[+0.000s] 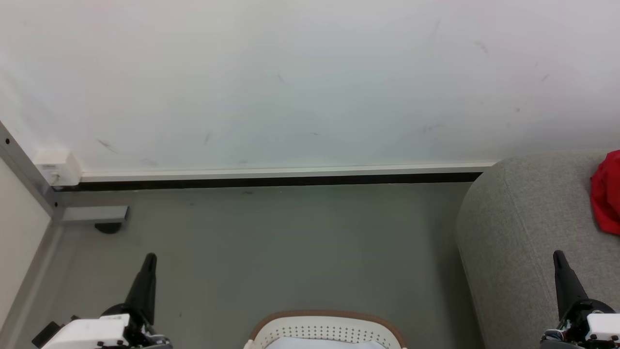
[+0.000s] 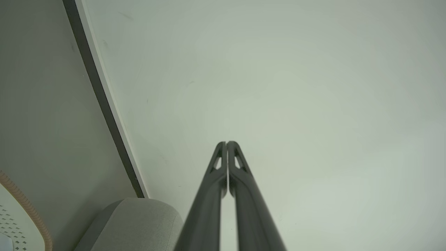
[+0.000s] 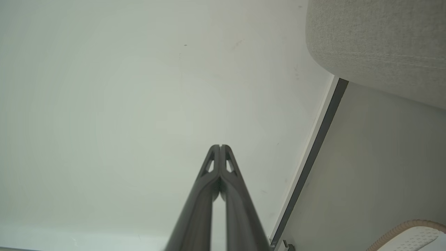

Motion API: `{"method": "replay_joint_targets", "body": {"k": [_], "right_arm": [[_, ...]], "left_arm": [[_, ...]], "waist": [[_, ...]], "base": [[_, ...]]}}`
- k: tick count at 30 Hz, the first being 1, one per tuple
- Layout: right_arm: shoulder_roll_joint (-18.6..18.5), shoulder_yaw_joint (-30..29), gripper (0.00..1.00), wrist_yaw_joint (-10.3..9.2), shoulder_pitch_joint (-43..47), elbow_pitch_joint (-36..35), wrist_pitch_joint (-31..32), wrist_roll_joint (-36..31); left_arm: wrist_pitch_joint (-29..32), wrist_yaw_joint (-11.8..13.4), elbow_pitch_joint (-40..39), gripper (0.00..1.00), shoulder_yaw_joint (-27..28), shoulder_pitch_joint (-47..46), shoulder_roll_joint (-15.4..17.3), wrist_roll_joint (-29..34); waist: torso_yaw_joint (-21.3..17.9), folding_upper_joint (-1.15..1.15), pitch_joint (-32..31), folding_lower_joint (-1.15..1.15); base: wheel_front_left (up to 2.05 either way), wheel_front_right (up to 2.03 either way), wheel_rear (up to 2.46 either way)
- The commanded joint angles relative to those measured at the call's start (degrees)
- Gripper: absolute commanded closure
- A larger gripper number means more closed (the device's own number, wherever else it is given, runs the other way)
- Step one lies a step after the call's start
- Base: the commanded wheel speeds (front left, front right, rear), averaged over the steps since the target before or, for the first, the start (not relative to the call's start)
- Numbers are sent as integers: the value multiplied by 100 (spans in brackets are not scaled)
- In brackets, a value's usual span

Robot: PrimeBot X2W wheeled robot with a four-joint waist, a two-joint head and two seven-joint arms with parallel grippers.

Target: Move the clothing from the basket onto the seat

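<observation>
Red clothing [image 1: 608,194] lies on the light grey seat [image 1: 523,228] at the right edge of the head view. The white perforated basket [image 1: 327,332] with its tan-brown rim sits at the bottom centre, and something pale shows inside it. My left gripper [image 1: 150,257] is at the lower left, fingers together, holding nothing. My right gripper [image 1: 558,254] is at the lower right in front of the seat, also shut and empty. In the wrist views both grippers [image 2: 226,143] [image 3: 220,146] point at the white wall with tips touching. The seat [image 2: 136,223] [image 3: 376,45] and basket rim [image 2: 24,205] [image 3: 404,226] show at the frame edges.
A white wall [image 1: 290,82] with a dark baseboard [image 1: 271,182] stands ahead across grey floor [image 1: 290,247]. A metal frame post with a foot [image 1: 92,213] and a small white box [image 1: 58,167] occupy the left corner.
</observation>
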Motion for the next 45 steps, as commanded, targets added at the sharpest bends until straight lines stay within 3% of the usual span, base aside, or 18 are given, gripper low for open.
{"method": "replay_joint_targets", "body": {"k": [1,45], "right_arm": [[-41,14,100,-12,-32,-2,-13,39],[-216,227,100,-12,-35,-67,-194,233]], "left_arm": [[23,-27,-19,100,17,-53,12,-72],[23,-27,-23,100,16,-51,12,-73]], "waist": [[0,0,0,0],[0,0,1,0]], "base": [[0,0,0],[0,0,0]]}}
